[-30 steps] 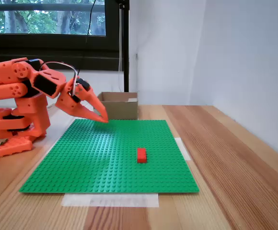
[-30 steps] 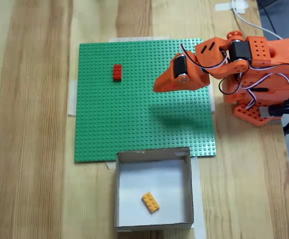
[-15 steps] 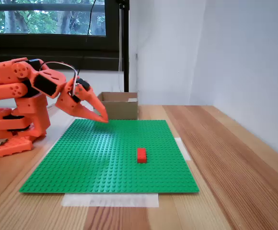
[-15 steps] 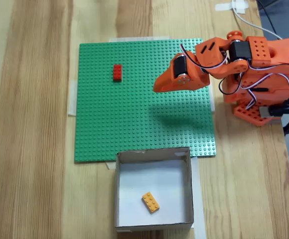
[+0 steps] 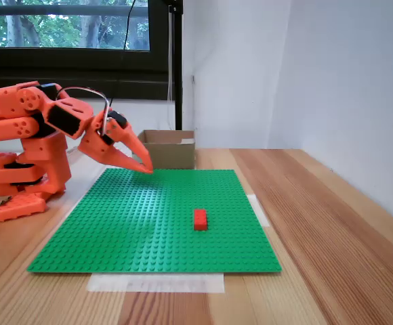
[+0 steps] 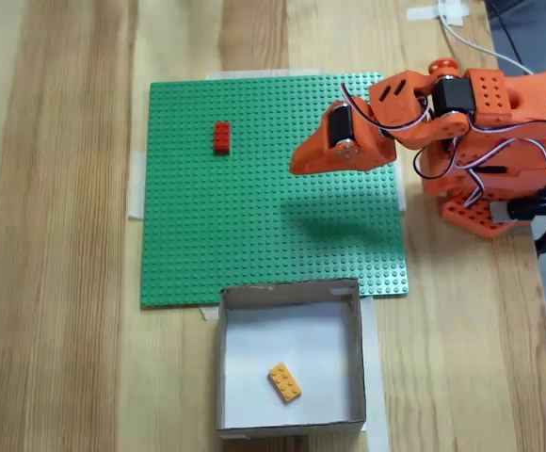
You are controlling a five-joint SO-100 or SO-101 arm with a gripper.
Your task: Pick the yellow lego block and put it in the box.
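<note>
The yellow lego block lies flat on the white floor of the box, slightly below its middle in the top-down fixed view. In the side fixed view the box stands behind the green baseplate, its inside hidden. My orange gripper hangs above the baseplate's back left corner, fingers together and slanting down to the right, nothing held. From above, the gripper sits over the plate's right part, well away from the box.
A red lego brick stands on the green baseplate; from above the red brick is near the plate's top left. The arm's base occupies the right table edge. White walls close the right side.
</note>
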